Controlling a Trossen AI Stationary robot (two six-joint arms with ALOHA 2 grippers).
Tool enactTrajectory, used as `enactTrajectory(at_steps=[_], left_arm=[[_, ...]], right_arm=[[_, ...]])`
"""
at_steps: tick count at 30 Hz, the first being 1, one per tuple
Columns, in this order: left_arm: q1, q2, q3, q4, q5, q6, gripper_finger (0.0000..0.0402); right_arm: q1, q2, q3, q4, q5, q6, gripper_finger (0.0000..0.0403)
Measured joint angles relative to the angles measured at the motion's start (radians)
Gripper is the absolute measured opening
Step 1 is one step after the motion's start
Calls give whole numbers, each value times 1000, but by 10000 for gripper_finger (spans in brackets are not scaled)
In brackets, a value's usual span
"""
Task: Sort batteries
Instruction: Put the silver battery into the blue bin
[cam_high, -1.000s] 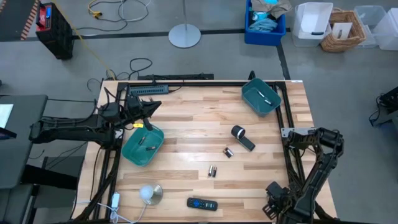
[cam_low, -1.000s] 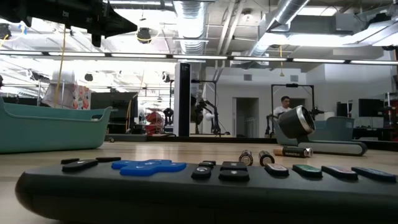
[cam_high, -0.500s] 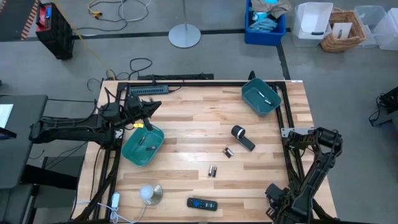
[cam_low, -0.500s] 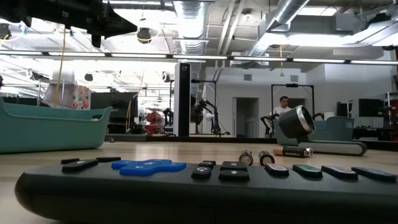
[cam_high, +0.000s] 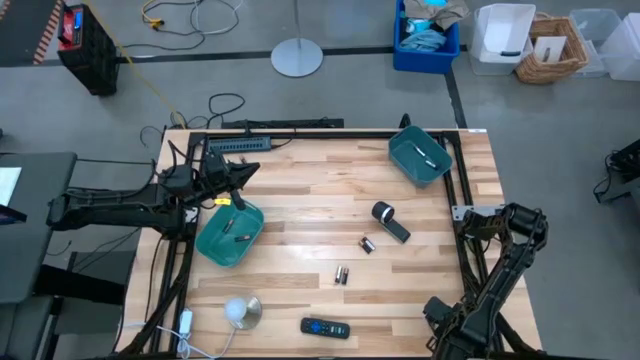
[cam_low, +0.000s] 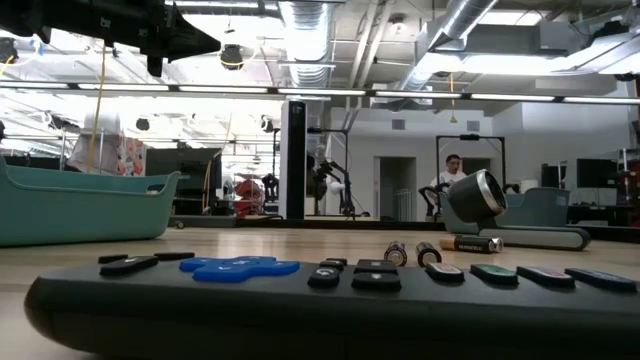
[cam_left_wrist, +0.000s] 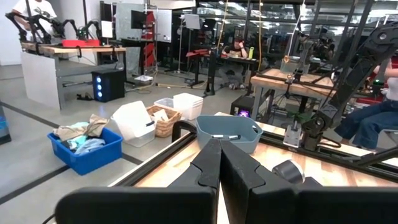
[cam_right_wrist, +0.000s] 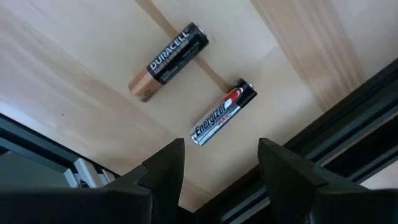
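Two batteries: silver-and-red cell (cam_right_wrist: 222, 112) and copper-topped cell (cam_right_wrist: 168, 62), side by side on the table by its frame rail, long axes roughly parallel. Straight ahead of the right gripper (cam_right_wrist: 221, 171), fingers spread, empty. Left gripper (cam_left_wrist: 219, 168) clenched over the teal bin (cam_high: 212, 243), much farther off.

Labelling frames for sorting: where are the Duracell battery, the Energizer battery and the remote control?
Duracell battery (cam_right_wrist: 168, 63), right wrist view, mid-body.
Energizer battery (cam_right_wrist: 223, 112), right wrist view, label.
Remote control (cam_high: 325, 327), high view, centre.
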Motion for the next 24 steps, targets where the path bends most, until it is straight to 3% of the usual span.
enactTrajectory(at_steps=[11,24], left_arm=[[0,0,0,0,0,0,0],[0,0,0,1,1,11,0]], right_arm=[[-53,-1,-25,-6,-24,8,225],[-27,62,-25,19,-24,67,225]])
